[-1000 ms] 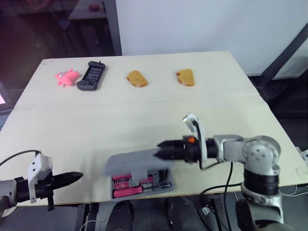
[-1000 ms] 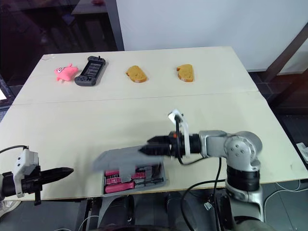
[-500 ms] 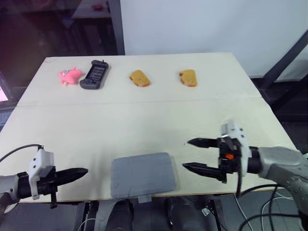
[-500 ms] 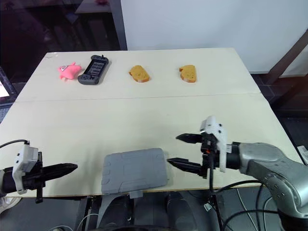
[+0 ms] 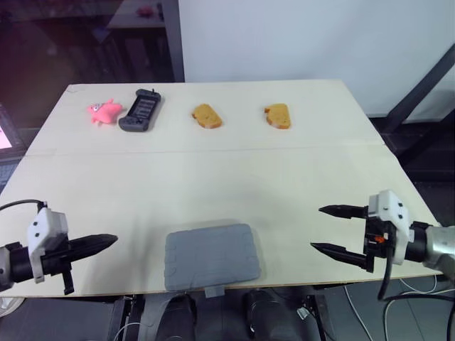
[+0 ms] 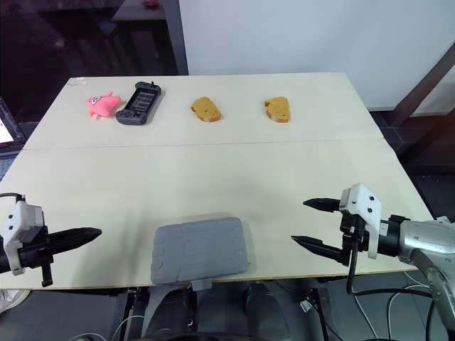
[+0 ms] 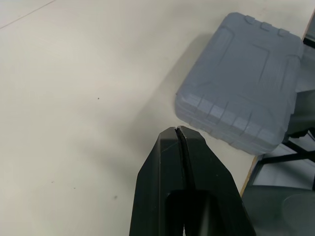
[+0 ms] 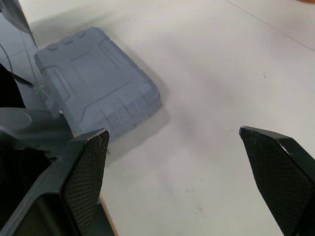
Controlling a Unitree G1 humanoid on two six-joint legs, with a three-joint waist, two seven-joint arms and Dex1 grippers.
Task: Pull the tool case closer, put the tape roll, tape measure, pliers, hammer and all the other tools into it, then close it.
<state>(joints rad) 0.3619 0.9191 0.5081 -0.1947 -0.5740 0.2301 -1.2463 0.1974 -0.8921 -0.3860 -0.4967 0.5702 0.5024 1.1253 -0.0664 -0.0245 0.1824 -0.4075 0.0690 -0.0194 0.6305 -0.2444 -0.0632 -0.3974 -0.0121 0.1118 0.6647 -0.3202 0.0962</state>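
The grey tool case (image 5: 211, 256) lies flat with its lid shut at the table's front edge, its latch tab hanging over the edge. It also shows in the left wrist view as the case (image 7: 241, 98) and in the right wrist view as the case (image 8: 96, 81). My right gripper (image 5: 325, 229) is open, well to the right of the case, holding nothing. My left gripper (image 5: 106, 241) is shut and empty, to the left of the case near the front edge. No loose tools lie on the table.
Along the far side of the table (image 5: 227, 177) lie a pink toy (image 5: 102, 111), a black handheld device (image 5: 139, 111) and two pieces of bread (image 5: 205, 116) (image 5: 277, 115).
The case lid went from raised, with the tools inside showing, to shut. My right gripper drew back to the right. The left gripper slid slightly left.
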